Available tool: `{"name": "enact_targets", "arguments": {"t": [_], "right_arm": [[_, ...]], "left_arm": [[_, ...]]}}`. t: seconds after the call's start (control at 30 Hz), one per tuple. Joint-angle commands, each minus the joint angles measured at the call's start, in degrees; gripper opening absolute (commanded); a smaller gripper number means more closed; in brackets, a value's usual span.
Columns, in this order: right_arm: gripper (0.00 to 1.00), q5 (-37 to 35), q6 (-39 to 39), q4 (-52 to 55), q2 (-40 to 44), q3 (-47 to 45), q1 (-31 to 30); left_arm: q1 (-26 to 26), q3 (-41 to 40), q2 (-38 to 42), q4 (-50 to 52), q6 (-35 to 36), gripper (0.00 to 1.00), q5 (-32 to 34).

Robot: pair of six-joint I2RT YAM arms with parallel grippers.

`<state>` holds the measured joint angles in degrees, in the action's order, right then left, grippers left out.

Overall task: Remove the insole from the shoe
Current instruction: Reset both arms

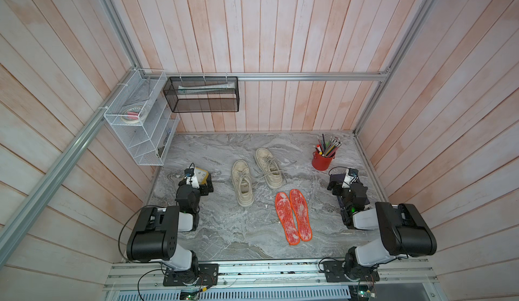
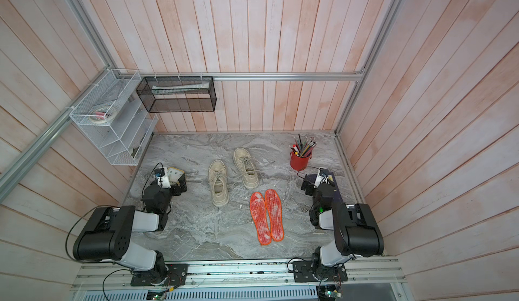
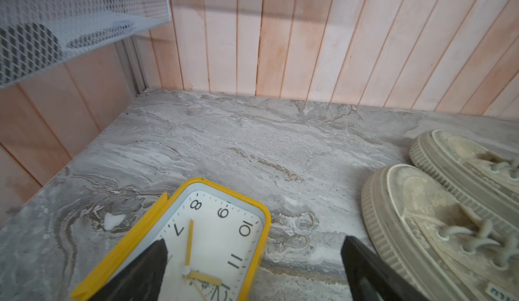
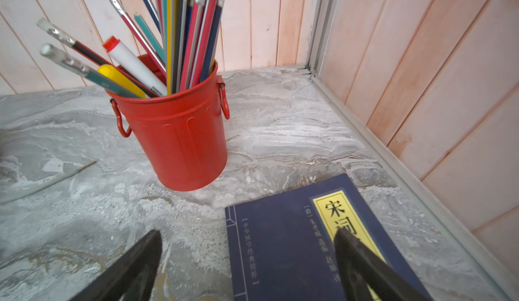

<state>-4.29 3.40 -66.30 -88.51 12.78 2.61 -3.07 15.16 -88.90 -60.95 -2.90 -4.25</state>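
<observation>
Two worn beige lace-up shoes (image 1: 243, 183) (image 1: 268, 167) stand side by side mid-table in both top views, and their toes (image 3: 421, 215) show in the left wrist view. Two orange-red insoles (image 1: 286, 218) (image 1: 300, 214) lie flat on the marble in front of the shoes, to their right and apart from them. My left gripper (image 3: 254, 242) is open at the left of the table, above a yellow clock, with nothing between its fingers. My right gripper (image 4: 247, 233) is open at the right, over a blue book, also with nothing in it.
The yellow clock (image 3: 213, 237) lies face up at the left. The dark blue book (image 4: 295, 243) lies near the right wall, behind it a red bucket of pencils (image 4: 179, 139). A white wire rack (image 1: 140, 117) and a black mesh basket (image 1: 202, 94) hang at the back left.
</observation>
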Motion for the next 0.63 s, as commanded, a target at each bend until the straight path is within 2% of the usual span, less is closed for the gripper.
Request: {"name": "enact_targets", "arguments": {"t": [0.0, 0.2, 0.47, 0.6], "right_arm": [[0.98, 1.8, -0.6, -6.2, 0.7, 0.1, 0.3], [0.98, 1.9, -0.8, -9.7, -0.6, -0.7, 0.0], [0.98, 1.6, -0.7, -8.3, -1.3, 0.5, 0.0], [0.98, 2.0, -0.9, -10.2, -1.1, -0.6, -0.1]], "left_arm": [[-0.3, 0.2, -0.5, -6.4, 1.6, 1.0, -2.8], [-0.2, -0.2, -0.5, -7.2, -0.1, 1.0, 1.6], [-0.3, -0.1, -1.0, -7.6, -0.2, 1.0, 2.2], [0.3, -1.4, -0.5, -9.5, -1.1, 1.0, 6.4]]}}
